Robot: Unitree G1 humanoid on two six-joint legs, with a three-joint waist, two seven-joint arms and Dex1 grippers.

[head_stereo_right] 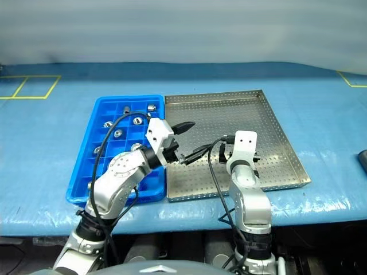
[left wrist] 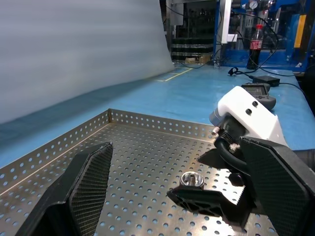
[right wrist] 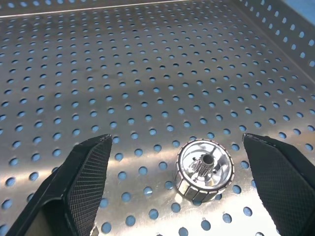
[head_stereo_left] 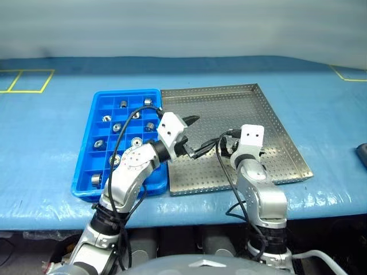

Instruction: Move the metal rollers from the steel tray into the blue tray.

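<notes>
**One roller left in the steel tray as the sort nears its end**

A single metal roller stands on end on the perforated floor of the steel tray, in the near part of it, squarely between the spread jaws of the right gripper, which are wide and touch nothing. No other roller can be seen on the tray's floor, so the job looks close to finished, with this piece still to be lifted and carried across. The blue tray, set edge to edge with the steel one on the robot's left, already holds about ten rollers scattered among its square compartments, mostly one to a cell; several cells stay bare. The left gripper hangs over the steel tray, jaws wide and empty. Both trays sit on the blue-covered bench.
</notes>
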